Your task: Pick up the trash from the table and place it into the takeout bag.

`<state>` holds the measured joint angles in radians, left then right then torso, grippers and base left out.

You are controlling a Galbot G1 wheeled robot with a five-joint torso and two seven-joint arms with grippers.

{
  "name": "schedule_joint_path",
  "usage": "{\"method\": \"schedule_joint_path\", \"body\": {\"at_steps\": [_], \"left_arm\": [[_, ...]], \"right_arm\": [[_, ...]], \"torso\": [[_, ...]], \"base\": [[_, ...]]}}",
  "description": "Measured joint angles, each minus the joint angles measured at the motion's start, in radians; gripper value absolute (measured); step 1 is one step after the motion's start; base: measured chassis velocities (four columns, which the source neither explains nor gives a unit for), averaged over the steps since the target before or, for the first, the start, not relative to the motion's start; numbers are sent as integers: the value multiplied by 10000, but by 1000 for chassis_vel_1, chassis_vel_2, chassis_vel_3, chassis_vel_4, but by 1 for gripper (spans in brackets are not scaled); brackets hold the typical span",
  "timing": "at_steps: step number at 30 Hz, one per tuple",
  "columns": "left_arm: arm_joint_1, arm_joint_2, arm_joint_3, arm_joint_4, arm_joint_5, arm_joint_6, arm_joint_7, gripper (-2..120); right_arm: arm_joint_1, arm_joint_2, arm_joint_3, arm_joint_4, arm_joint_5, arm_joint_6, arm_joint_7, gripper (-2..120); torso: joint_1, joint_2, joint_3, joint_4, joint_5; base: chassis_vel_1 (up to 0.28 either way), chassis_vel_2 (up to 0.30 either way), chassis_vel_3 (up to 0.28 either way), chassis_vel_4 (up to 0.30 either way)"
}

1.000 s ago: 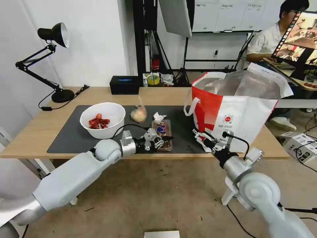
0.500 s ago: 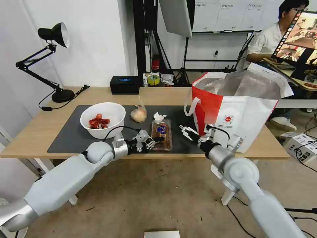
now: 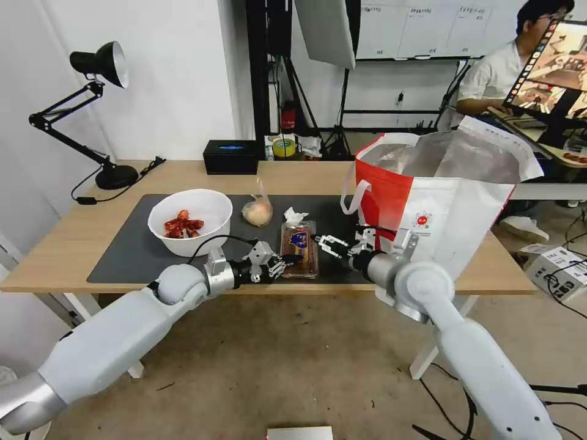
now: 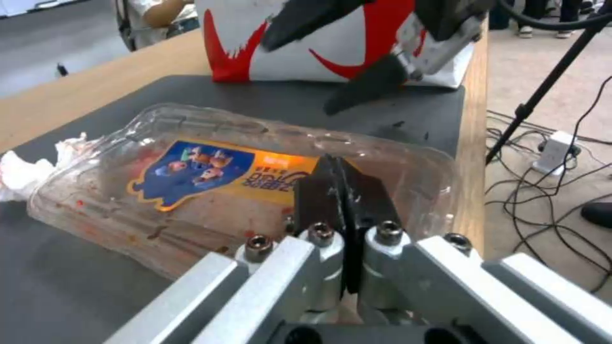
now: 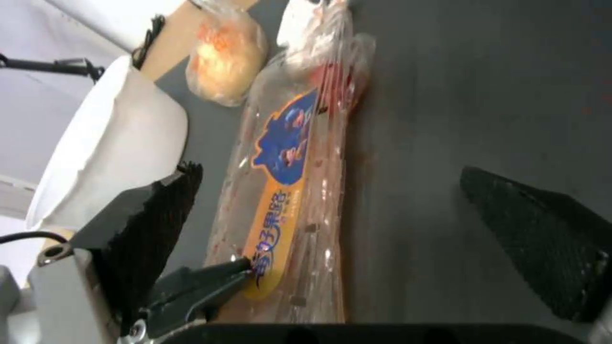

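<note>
Clear tray on mat, flanked by both grippers.
Takeout bag [image 3: 437, 201] is stood at the table's [image 3: 61, 244] right; clear tray [image 3: 299, 247] lies with left gripper shut over its near part; right gripper [image 3: 325, 243] is held spread, just right.

On bench [image 3: 73, 244], mat [image 3: 134, 244]: bowl [image 3: 190, 221] left, knotted bag [image 3: 257, 211] and tissue [image 3: 294, 216] mid, tray [image 3: 299, 247] in front of tissue. Takeout bag [image 3: 440, 208] right. Box [image 3: 230, 157] behind, lamp [image 3: 98, 116] far left.
</note>
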<state>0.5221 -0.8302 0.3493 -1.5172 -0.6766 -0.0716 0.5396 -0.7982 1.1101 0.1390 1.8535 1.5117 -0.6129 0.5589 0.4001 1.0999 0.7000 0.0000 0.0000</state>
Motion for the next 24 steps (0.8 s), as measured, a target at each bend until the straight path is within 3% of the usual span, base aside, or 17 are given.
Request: {"method": "schedule_joint_path", "body": {"at_steps": [14,24], "left_arm": [[67,-6,5,23,-16,-48,-2,0],[116,-69,-12,39,-33,-95,0,0]], "right_arm": [[1086,400,-623,-921,325,-636,97,100],[2119,646,-1160,-1702,1292,-1108,918,100]], "torso": [[-1,0,0,0,0],[0,0,0,0,-1]], "base": [[0,0,0,0],[0,0,0,0]]}}
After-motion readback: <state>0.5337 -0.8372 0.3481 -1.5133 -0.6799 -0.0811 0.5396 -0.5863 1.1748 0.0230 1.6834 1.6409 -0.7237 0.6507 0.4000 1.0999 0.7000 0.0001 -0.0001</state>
